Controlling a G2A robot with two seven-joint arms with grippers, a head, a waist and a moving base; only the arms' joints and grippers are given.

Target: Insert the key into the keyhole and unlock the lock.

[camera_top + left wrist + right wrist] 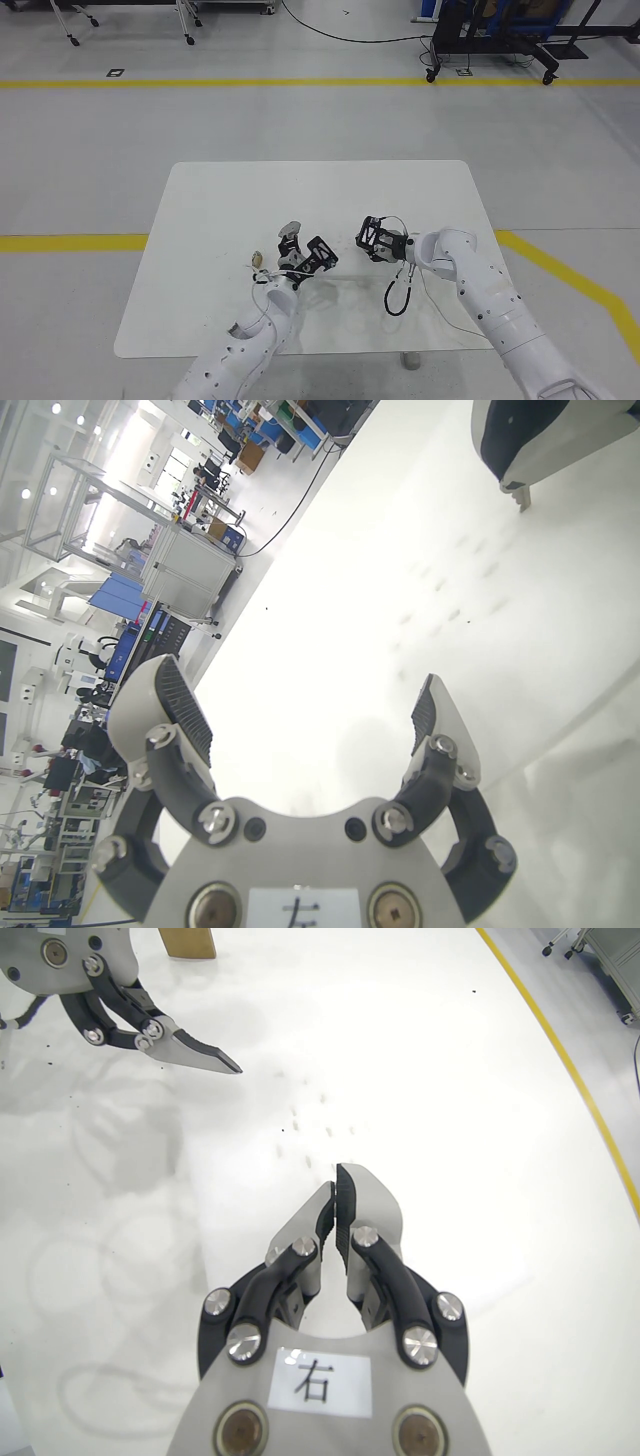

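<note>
Two end effectors of mine hang low above the white worktop (400, 190), near each other and close to its middle. My left end effector (307, 241) has its fingers spread wide, with nothing between them. My right end effector (366, 238) has its fingers pressed together, and I see the key held in it. One small tan thing (257, 258) lies on the worktop just beside my left wrist, on the side away from the right arm. I judge it is the lock, but I cannot read its long axis. The left arm is clearly the nearer one. The thing lies behind the left fingertips, so I think this end effector must turn back toward it.
</note>
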